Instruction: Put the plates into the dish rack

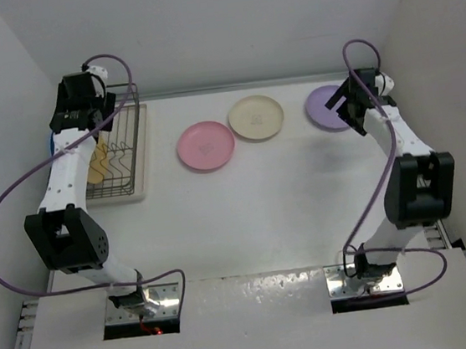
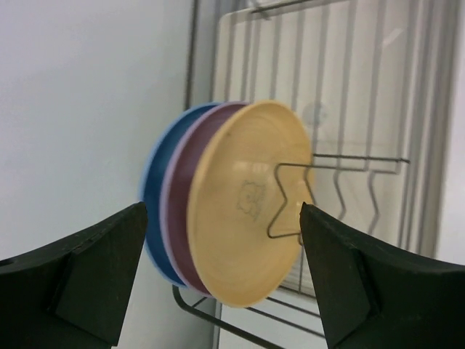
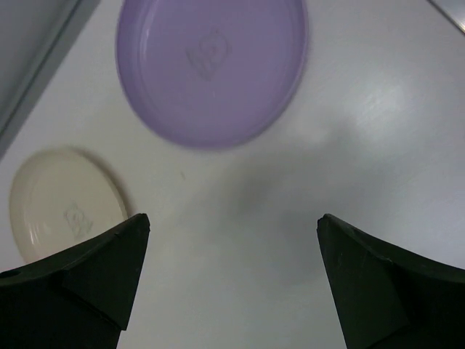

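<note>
Three plates racked: a blue plate, a dark purple plate and a yellow-orange plate stand on edge, packed side by side, in the middle of the left wrist view.
Order: blue is leftmost, dark purple is in the middle, and yellow-orange is rightmost with its hollow face towards the camera.
Prong: one bent wire prong crosses the right rim of the yellow-orange plate.
Dish rack: the dark wire dish rack sits on a beige tray in the upper left of the top view, under the left arm.
Three plates flat: a pink plate, a cream plate and a light purple plate lie on the bench in a row across the upper middle of the top view.
Spacing: pink and cream lie just beside each other, and the light purple plate is partly covered by the right arm.
Left gripper: its fingers are spread wide and hold nothing. The racked plates show in the gap, seemingly beyond the tips, though depth is hard to judge there.
Right gripper: its fingers are spread wide and empty over bare bench.
Right wrist view: the light purple plate fills the top centre and the cream plate lies at the lower left, near the left finger.
</note>
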`<state>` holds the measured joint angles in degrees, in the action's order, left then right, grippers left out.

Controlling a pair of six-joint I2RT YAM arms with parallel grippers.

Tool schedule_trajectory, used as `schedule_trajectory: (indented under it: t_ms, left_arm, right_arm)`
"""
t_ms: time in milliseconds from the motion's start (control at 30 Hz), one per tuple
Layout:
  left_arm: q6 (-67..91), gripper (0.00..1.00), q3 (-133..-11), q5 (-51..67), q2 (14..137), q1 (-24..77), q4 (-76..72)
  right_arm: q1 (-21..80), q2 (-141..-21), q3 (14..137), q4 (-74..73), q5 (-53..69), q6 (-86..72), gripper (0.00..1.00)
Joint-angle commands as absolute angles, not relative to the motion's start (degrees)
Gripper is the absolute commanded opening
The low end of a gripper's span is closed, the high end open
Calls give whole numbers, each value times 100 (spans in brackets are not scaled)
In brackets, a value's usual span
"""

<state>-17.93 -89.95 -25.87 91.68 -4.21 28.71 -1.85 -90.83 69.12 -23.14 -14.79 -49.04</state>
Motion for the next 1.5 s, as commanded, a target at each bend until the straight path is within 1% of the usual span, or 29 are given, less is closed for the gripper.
schedule_trajectory:
  t_ms: [0, 33, 67, 100, 133, 167, 200, 333, 467, 567, 600, 633, 667, 700, 800, 900, 933, 967, 1000, 1033, 1067, 1100, 1133, 1167, 1233, 1300, 1400, 1433, 1467]
  left_arm:
    - [-1959, 91, -9334, -1364, 9123, -317, 3919]
    - [-2047, 91, -9334, -1171, 9123, -264, 3990]
    - [-2100, 91, -9334, -1073, 9053, -264, 4042]
    - [-2205, 91, -9282, -985, 8940, -185, 4121]
    - [-2258, 91, -9229, -828, 8860, -132, 4122]
    - [-2320, 92, -9142, -774, 8798, -80, 4183]
    - [-2442, 92, -9141, -773, 8737, -79, 4262]
    - [-2514, 92, -9517, -694, 8876, -9, 4850]
    - [-2260, 92, -9703, -642, 8991, 53, 5115]
    - [-2093, 92, -9756, -527, 9105, 176, 5238]
    - [-2092, 92, -9756, -527, 9105, 237, 5238]
    - [-2022, 92, -9756, -466, 9105, 298, 5238]
    - [-1961, 92, -9695, -466, 9105, 299, 5238]
    - [-1960, 92, -9633, -466, 9105, 360, 5238]
    - [-1846, 92, -9571, -388, 9105, 474, 5291]
    - [-1846, 92, -9519, -150, 9053, 615, 5291]
    - [-1846, 92, -9519, -80, 9053, 711, 5291]
    - [-1846, 92, -9519, 34, 9053, 773, 5291]
    - [-1846, 92, -9519, 87, 9001, 843, 5291]
    - [-1846, 92, -9519, 140, 9000, 1000, 5291]
    - [-1846, 92, -9519, 202, 9000, 1072, 5291]
    - [-1846, 92, -9519, 341, 9000, 1151, 5291]
    - [-1846, 92, -9519, 421, 9000, 1317, 5291]
    - [-1846, 92, -9519, 518, 8948, 1405, 5291]
    - [-1846, 93, -9571, 816, 8947, 1651, 5291]
    - [-1898, 93, -9632, 1158, 8947, 1819, 5291]
    - [-1898, 93, -9773, 1597, 9000, 2135, 5291]
    - [-1898, 95, -9826, 1695, 9000, 2284, 5291]
    - [-1898, 95, -9826, 1896, 9000, 2355, 5291]
  right_arm:
    - [-570, -10208, 7950, -2188, -1748, -5186, 97]
    - [-667, -10422, 8372, -2284, -1775, -5142, 97]
    - [-703, -11068, 8811, -2398, -1819, -5107, 97]
    - [-781, -11248, 9172, -2434, -1845, -5080, 97]
    - [-852, -11441, 9480, -2530, -1854, -5106, 96]
    - [-887, -11939, 9623, -2549, -1846, -5193, 95]
    - [-1018, -12075, 9850, -2566, -1820, -5247, 93]
    - [-1204, -12787, 10081, -2523, -1828, -5545, 86]
    - [-1231, -13148, 10134, -2365, -1688, -5625, 78]
    - [-1204, -13307, 9994, -2294, -1679, -5669, 63]
    - [-1204, -13341, 9941, -2146, -1679, -5686, 47]
    - [-1204, -13342, 9897, -2075, -1722, -5817, 36]
    - [-1213, -13359, 9757, -2031, -1775, -5862, 22]
    - [-1222, -13333, 9721, -2082, -1828, -6019, 0]
    - [-1248, -13053, 9484, -2101, -1942, -6092, 0]
    - [-1196, -12482, 8696, -1365, -1995, -5626, 0]
    - [-1143, -11898, 8336, -1223, -2117, -5286, 0]
    - [-1064, -11674, 8167, -691, -2249, -5117, 0]
    - [-1020, -11454, 7800, -485, -2302, -4967, 0]
    - [-933, -10721, 7613, -292, -2451, -4374, 0]
    - [-827, -10470, 7072, -160, -2487, -4316, 0]
    - [-774, -9667, 6884, 381, -2487, -4176, 0]
    - [-721, -9407, 6690, 535, -2479, -3783, 0]
    - [-486, -9152, 6106, 815, -2313, -3649, 0]
    - [-195, -8257, 5767, 1115, -1971, -3194, 0]
    - [245, -7658, 5275, 1029, -1497, -2902, 0]
    - [1209, -7331, 4843, 705, -855, -2742, 0]
    - [1413, -7243, 4704, 677, -766, -2733, 0]
    - [1902, -7225, 4598, 625, -599, -2751, 0]
